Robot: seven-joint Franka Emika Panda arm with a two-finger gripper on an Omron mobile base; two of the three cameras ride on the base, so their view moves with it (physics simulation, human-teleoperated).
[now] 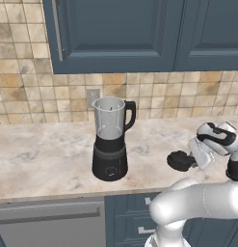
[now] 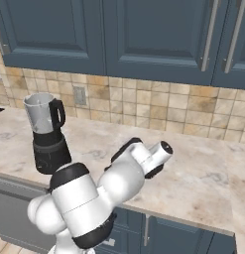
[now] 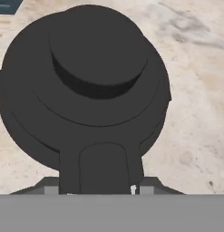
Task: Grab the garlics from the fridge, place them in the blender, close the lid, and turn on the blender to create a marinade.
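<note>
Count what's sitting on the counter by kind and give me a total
Blender: 1
Lid: 1
Total: 2

Arm bent low, claw (image 1: 187,160) down.

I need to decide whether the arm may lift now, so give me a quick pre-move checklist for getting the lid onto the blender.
1. Gripper at the lid on the counter: ok.
2. Jaws firmly closed on the lid: cannot tell; the lid hides the fingertips in the hand view.
3. Blender upright, jar mouth open and unobstructed: ok.
4. Garlics inside the jar: cannot tell; nothing clearly visible through the clear wall.
5. Path from the lid left to the blender free of objects: ok.
</note>
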